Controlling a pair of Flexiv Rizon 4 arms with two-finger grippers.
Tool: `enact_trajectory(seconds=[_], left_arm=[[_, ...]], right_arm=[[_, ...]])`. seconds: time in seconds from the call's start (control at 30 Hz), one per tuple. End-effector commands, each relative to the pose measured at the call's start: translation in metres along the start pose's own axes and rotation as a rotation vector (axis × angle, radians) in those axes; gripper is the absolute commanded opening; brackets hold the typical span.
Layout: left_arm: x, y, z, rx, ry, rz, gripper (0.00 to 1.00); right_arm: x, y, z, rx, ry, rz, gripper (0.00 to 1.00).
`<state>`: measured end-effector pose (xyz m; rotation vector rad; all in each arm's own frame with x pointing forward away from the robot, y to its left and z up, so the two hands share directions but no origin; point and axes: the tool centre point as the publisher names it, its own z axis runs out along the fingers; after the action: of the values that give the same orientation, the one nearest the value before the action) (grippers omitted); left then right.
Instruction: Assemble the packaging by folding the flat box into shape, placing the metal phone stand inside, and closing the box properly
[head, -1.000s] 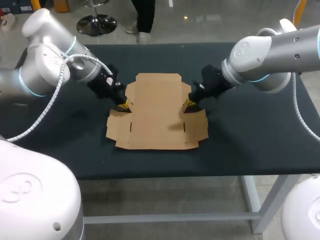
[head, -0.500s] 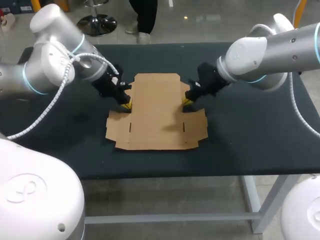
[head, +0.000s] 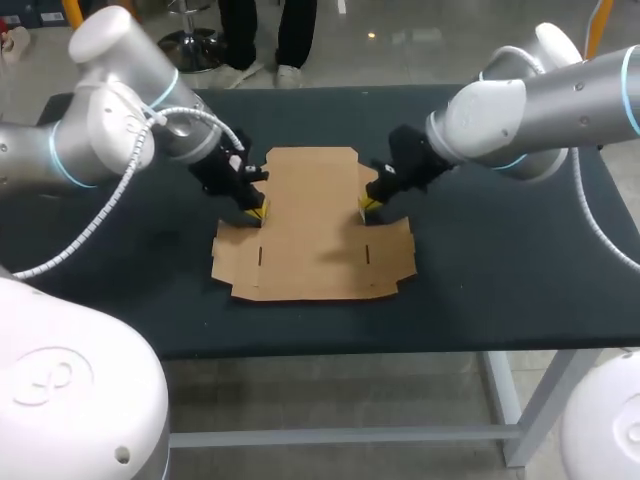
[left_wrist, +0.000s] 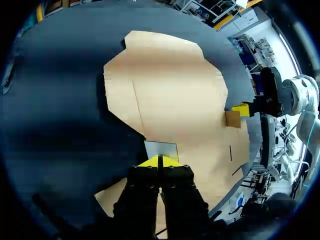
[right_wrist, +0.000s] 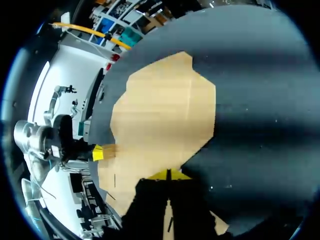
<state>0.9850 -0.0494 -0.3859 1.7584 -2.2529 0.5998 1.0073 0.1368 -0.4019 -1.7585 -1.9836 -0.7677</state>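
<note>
A flat brown cardboard box lies unfolded in the middle of the dark table. My left gripper is shut, its yellow tips against the box's left side flap. In the left wrist view that small flap stands raised just ahead of the left gripper, with the box spread beyond it. My right gripper is shut too, with its tips at the right side flap. It shows in its own view over the box's edge. No metal phone stand is in view.
Bare dark tabletop surrounds the box on all sides. Each wrist view shows the other arm across the cardboard: the right gripper beside a small raised flap, and the left gripper.
Both grippers have slid inward toward the box's middle and slightly up, pressing the side flaps in. The box itself has stayed in place.
</note>
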Motion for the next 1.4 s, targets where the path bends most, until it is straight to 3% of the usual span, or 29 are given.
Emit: enact_trajectory(seconds=[0.03,0.9,1.4], left_arm=[[0.004,0.001,0.001,-0.004,-0.014,-0.002,0.0],[0.015,-0.003,0.012,-0.01,-0.064,-0.017,0.0],[0.011,-0.004,0.026,0.026,-0.12,-0.087,0.0]], right_arm=[[0.008,-0.006,0.002,-0.01,-0.033,0.001,0.0],[0.008,-0.011,0.015,0.005,-0.106,0.028,0.0],[0.01,-0.009,0.028,0.01,-0.183,0.029,0.0]])
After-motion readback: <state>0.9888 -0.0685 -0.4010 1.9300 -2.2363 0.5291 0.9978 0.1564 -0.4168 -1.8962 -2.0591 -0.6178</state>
